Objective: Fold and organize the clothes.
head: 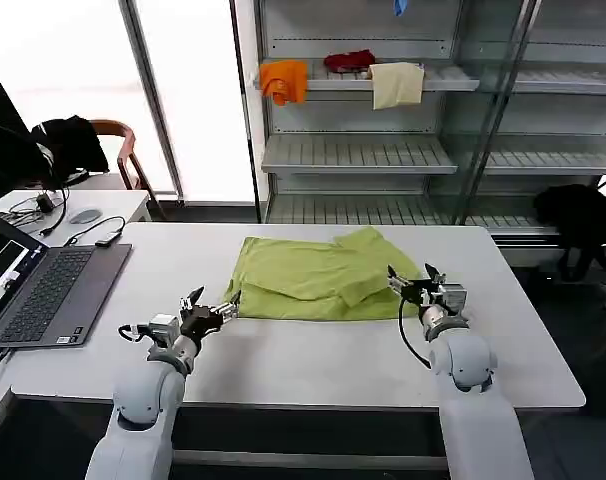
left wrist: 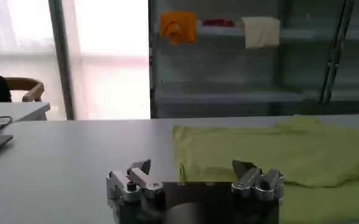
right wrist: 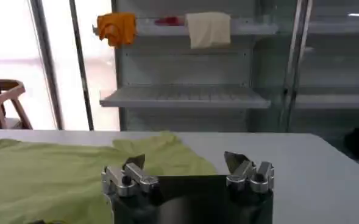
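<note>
The clothes are one lime yellow-green T-shirt lying on the white table, with part of it doubled over itself and a sleeve toward the far right. My left gripper sits low at the shirt's near left corner, open, with nothing between its fingers. My right gripper is at the shirt's near right edge, also open and empty. In the left wrist view the left gripper faces the shirt edge. In the right wrist view the right gripper has the shirt ahead and to one side.
An open laptop with cables lies on the table's left. Behind stands a shelf unit holding orange, red and cream cloths. A chair with a black garment is at the far left, another black garment at the right.
</note>
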Robot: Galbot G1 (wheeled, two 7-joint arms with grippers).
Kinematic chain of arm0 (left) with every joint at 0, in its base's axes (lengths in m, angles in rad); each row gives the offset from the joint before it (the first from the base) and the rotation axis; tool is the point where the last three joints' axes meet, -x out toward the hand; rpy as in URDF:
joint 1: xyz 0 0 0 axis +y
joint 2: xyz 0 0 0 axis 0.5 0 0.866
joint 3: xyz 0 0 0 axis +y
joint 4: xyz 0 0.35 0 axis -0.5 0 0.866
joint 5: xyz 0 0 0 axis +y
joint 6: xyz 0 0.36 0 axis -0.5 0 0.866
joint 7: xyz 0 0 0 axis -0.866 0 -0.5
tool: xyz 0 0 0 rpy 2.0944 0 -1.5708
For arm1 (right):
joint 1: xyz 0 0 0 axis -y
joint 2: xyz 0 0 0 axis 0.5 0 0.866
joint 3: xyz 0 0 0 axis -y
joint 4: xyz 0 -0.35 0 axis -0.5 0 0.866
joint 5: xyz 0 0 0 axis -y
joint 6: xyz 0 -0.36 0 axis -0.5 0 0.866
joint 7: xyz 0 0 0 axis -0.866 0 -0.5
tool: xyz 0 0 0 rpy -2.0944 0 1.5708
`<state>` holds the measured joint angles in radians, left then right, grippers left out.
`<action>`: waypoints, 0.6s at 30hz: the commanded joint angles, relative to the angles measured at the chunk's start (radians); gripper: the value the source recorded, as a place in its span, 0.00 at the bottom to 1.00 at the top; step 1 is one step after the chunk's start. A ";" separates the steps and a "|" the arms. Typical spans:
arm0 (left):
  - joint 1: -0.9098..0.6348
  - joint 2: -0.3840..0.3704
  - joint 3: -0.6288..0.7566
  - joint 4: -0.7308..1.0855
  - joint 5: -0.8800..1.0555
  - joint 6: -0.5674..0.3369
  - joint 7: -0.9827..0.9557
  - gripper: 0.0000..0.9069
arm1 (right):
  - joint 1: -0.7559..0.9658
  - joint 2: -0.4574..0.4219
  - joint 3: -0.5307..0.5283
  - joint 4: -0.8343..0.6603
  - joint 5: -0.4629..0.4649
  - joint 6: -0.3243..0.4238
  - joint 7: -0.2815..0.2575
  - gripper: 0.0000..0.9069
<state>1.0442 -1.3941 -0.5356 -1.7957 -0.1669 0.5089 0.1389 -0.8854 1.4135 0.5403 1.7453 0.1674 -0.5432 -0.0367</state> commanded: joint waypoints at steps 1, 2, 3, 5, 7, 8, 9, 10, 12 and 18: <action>0.014 0.001 -0.001 -0.014 0.000 0.000 0.000 1.00 | -0.016 -0.009 0.011 0.047 0.033 -0.020 -0.006 1.00; 0.015 0.000 0.000 -0.016 0.000 0.000 0.000 1.00 | -0.028 -0.014 0.011 0.055 0.027 -0.027 -0.008 1.00; 0.015 0.000 0.000 -0.017 0.000 0.001 0.000 1.00 | -0.050 -0.019 0.012 0.062 0.017 -0.030 -0.012 1.00; 0.019 -0.002 0.002 -0.022 0.001 0.002 0.000 1.00 | -0.083 -0.017 0.020 0.068 0.001 -0.027 -0.027 1.00; 0.022 -0.005 0.006 -0.022 0.012 0.003 0.000 1.00 | -0.125 -0.015 0.033 0.065 -0.007 -0.016 -0.036 1.00; 0.024 -0.006 0.009 -0.020 0.026 0.004 -0.002 1.00 | -0.136 -0.014 0.036 0.063 -0.011 -0.012 -0.037 1.00; 0.024 -0.008 0.011 -0.017 0.032 0.006 -0.003 1.00 | -0.163 -0.013 0.043 0.057 -0.019 -0.004 -0.043 1.00; 0.022 -0.009 0.014 -0.013 0.039 0.014 -0.006 1.00 | -0.168 -0.013 0.045 0.056 -0.020 -0.002 -0.045 1.00; 0.016 -0.013 0.021 0.002 0.051 0.025 -0.016 1.00 | -0.195 -0.013 0.055 0.050 -0.022 0.009 -0.052 1.00; 0.002 -0.016 0.030 0.036 0.075 0.025 -0.024 1.00 | -0.210 -0.013 0.058 0.028 -0.030 0.018 -0.058 1.00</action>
<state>1.0460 -1.4109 -0.5080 -1.7717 -0.1102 0.5279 0.1188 -1.0325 1.4029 0.5857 1.7766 0.1451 -0.5320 -0.0852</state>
